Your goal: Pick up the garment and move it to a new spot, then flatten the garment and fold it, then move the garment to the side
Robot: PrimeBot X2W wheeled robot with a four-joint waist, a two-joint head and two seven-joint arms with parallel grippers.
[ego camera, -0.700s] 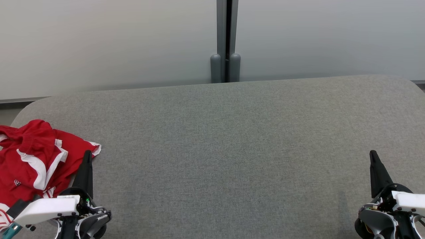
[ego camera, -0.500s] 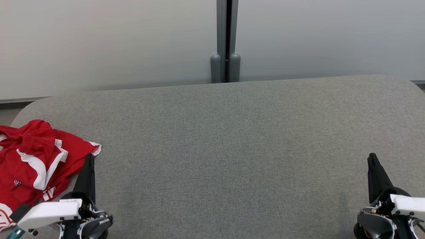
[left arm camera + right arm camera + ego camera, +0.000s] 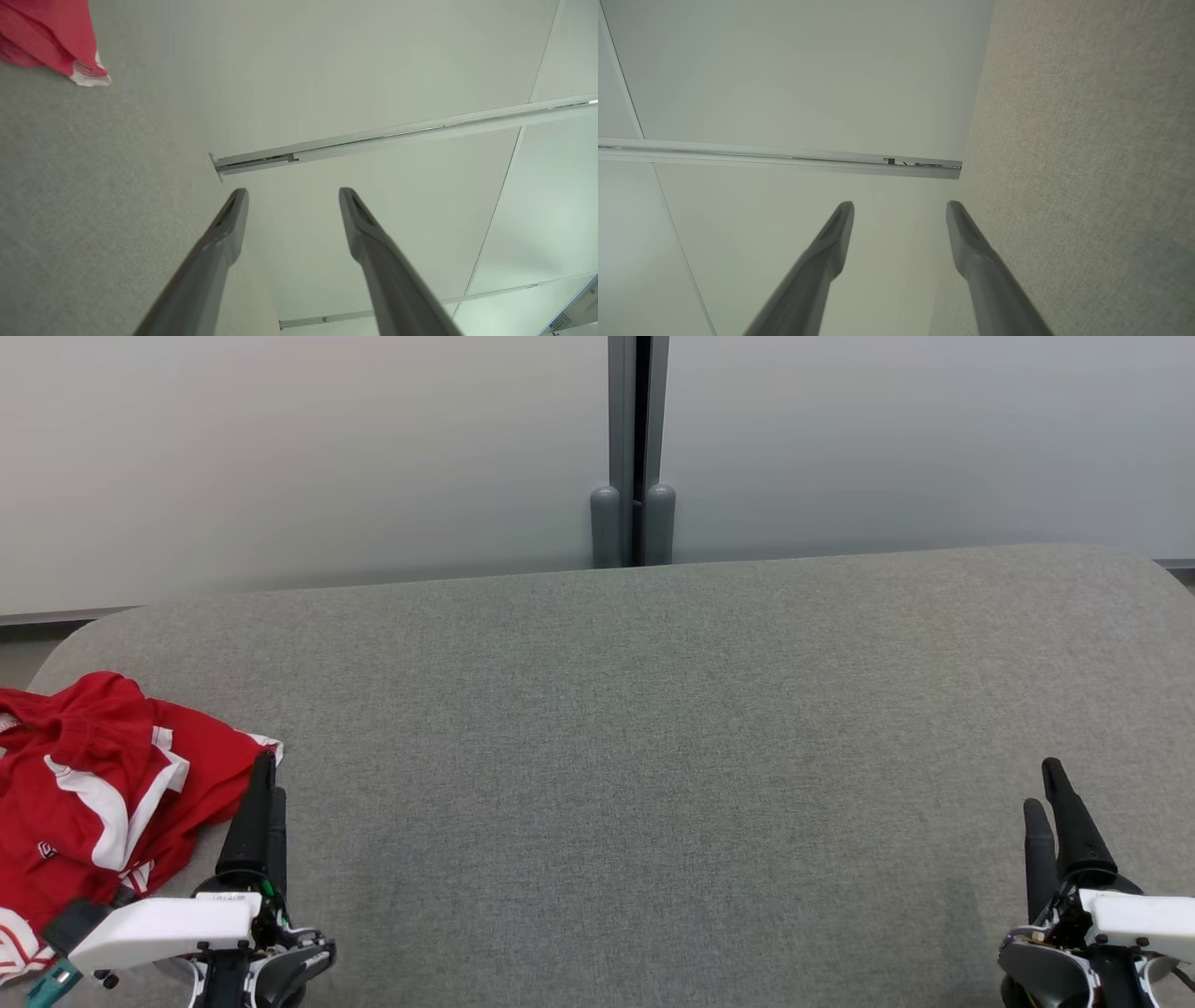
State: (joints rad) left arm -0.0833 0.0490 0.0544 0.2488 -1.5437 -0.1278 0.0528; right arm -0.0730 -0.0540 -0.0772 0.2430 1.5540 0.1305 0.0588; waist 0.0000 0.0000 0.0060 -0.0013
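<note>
Starting the pick-up step. Holding left gripper (image 3: 271,777) spread, empty, just beside crumpled red garment (image 3: 84,803); holding right gripper (image 3: 1042,786) likewise, well apart. Probably needing a leftward reach and pinch.

One red-and-white garment (image 3: 93,784). One grey worktop (image 3: 635,756). Two claws, the left claw (image 3: 271,777) and the right claw (image 3: 1040,786), each with two dark fingers (image 3: 250,831). Two pale wall panels (image 3: 299,457). Two rounded grey posts (image 3: 605,527).

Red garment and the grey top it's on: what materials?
Red garment: soft knit fabric, probably synthetic sportswear. It lies crumpled in loose folds, matte, with white stripe trim. Grey top: woven, upholstery-like cloth, matte, showing a fine speckled weave.
</note>
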